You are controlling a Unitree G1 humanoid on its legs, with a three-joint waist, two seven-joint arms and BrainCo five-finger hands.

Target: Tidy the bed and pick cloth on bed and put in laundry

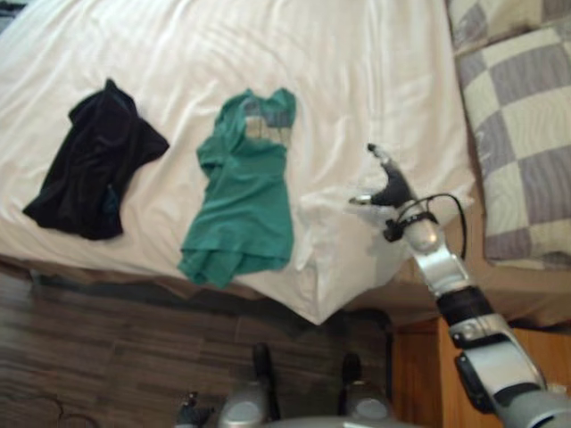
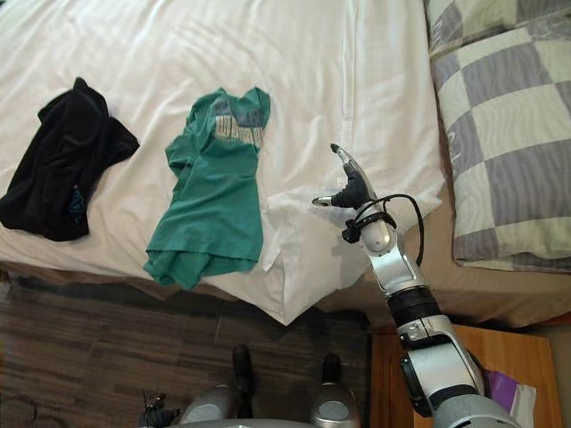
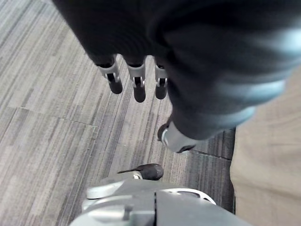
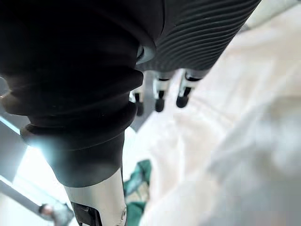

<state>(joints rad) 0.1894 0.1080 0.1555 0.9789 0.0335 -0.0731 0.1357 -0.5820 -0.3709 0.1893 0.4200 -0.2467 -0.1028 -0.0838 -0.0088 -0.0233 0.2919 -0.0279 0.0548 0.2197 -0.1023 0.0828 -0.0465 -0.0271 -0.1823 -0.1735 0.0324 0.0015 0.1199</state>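
— Cloth on the bed?
— Mid-bed, green shirt (image 1: 241, 192) flat on white sheet (image 1: 357, 71); black garment (image 1: 89, 169) crumpled well to its left.
— And right hand (image 2: 352, 189)?
— Just right of the green shirt, apart from it, above a rumpled sheet corner; fingers straight, grasping nothing.
— And left hand (image 3: 137, 87)?
— Hangs above wooden floor (image 3: 47, 117), fingers relaxed, empty.

readable text: none in any view
green T-shirt (image 2: 207, 209): carries a pale printed patch (image 2: 239, 125) on its chest, with grey bands across it; the letters are too blurred to make out
black garment (image 2: 58, 165): has a small bluish mark (image 2: 76, 203) near one edge; it cannot be told whether that is print
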